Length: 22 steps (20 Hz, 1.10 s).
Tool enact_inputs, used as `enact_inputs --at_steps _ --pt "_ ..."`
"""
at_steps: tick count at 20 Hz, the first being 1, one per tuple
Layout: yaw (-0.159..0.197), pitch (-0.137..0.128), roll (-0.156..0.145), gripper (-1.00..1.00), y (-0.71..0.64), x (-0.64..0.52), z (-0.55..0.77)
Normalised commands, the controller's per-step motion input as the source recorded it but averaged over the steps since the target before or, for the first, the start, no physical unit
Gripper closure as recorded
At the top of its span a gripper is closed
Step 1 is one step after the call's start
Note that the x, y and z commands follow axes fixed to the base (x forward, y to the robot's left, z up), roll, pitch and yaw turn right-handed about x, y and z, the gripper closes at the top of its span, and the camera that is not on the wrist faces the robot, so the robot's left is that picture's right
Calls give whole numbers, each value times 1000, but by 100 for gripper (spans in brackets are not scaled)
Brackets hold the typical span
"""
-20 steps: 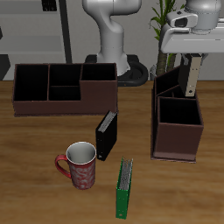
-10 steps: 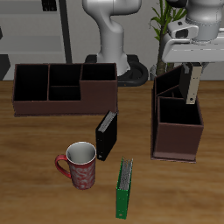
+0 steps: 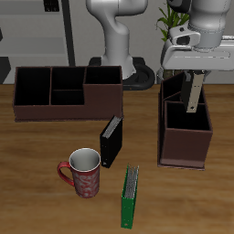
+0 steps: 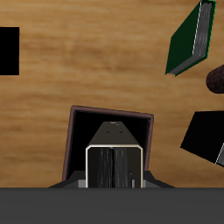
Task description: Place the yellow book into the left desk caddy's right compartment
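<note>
My gripper [image 3: 195, 77] is shut on the yellow book [image 3: 194, 95], a thin tan book hanging upright from the fingers. It hangs above the right desk caddy, a maroon-brown divided box with its narrow end towards the camera. The book's lower end is over the large square right compartment [image 3: 188, 120], at about rim height. In the wrist view the book [image 4: 114, 163] shows end-on between the fingers, with that compartment's dark floor [image 4: 87, 131] below it.
An identical caddy [image 3: 66, 91] stands broadside farther back. A black book [image 3: 111, 141] stands near the table's middle, with a red mug [image 3: 82, 174] and a green book [image 3: 132, 196] nearer the front edge. The green book [image 4: 192, 39] also shows in the wrist view.
My gripper has carried the yellow book down and a little towards the table's middle, from over the caddy's back sections to over its large compartment.
</note>
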Motion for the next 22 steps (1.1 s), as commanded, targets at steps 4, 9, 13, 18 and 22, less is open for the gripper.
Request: enact_inputs --at_steps 4,9,13,18,22 --pt "20 13 18 100 69 14 -197" --pt "2 29 0 100 30 76 -233" --pt "-5 15 -8 100 -40 52 -121" --pt "-11 22 5 100 -3 4 -128" --pt "7 18 26 100 105 -71 -155"
